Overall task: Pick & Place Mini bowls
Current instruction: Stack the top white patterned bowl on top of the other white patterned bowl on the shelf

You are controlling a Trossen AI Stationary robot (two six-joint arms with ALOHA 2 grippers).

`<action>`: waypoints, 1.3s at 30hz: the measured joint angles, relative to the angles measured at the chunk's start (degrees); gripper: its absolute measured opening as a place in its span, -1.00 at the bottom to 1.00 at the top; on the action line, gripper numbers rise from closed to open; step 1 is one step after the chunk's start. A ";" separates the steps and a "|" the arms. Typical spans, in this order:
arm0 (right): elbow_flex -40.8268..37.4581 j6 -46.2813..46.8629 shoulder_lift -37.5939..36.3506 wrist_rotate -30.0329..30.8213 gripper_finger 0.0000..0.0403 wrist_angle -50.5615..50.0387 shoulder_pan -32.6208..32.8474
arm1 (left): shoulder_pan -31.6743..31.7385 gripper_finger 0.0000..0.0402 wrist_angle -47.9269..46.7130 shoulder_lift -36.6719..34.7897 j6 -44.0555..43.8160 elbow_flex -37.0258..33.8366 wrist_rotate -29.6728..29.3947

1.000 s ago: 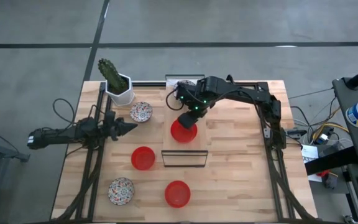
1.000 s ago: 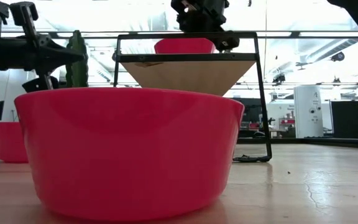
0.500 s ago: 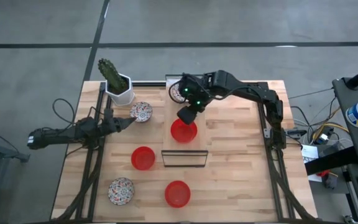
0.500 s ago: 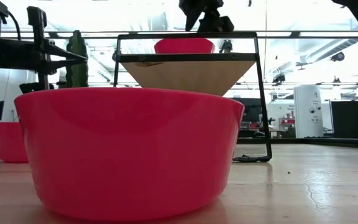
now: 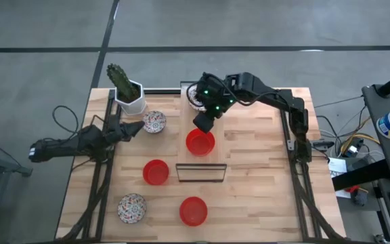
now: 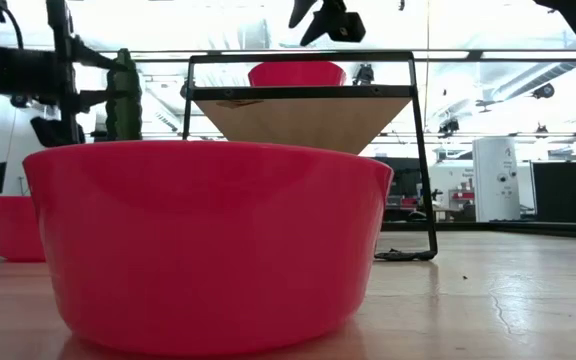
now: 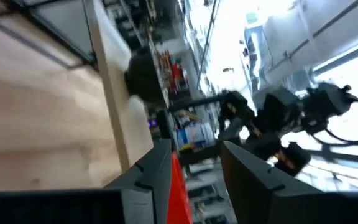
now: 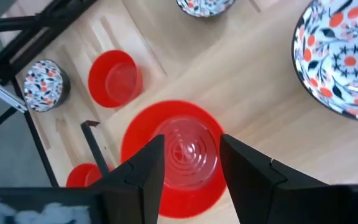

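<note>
A red mini bowl (image 5: 200, 144) (image 8: 179, 155) sits on its base on a raised wooden stand (image 6: 298, 115). My right gripper (image 5: 204, 123) (image 8: 191, 140) hangs open just above its far rim, touching nothing. Two more red mini bowls (image 5: 156, 172) (image 5: 193, 211) and a speckled one (image 5: 132, 207) rest on the table nearer the front. Another speckled bowl (image 5: 154, 122) lies beside the cactus pot, with my left gripper (image 5: 139, 127) (image 7: 194, 149) open just left of it, fingers level. A third speckled bowl (image 5: 193, 97) (image 8: 347, 56) sits at the far edge under my right arm.
A white cactus pot (image 5: 131, 102) stands at the far left corner, close to my left gripper. The stand's black wire frame (image 5: 200, 173) stands on the middle of the table. Black rails run along both table sides. Bare wood lies at the right and front right.
My right gripper has risen off the red bowl on the stand and drawn toward the far edge; the bowl stays where it was. My left gripper has swung toward the far edge, nearer the speckled bowl, and has opened.
</note>
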 joint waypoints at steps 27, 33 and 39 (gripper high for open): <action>-0.04 -2.20 -3.17 0.02 -0.36 8.88 -0.02 | 1.96 -0.34 -49.66 38.27 0.64 34.92 -6.26; -0.04 -2.05 -5.41 0.02 -0.36 9.91 0.09 | 6.39 -0.34 -51.34 42.13 2.78 35.23 -4.74; -0.04 -2.02 -6.84 0.04 -0.38 10.21 0.11 | 11.29 -0.34 -51.53 47.34 6.39 35.14 -0.26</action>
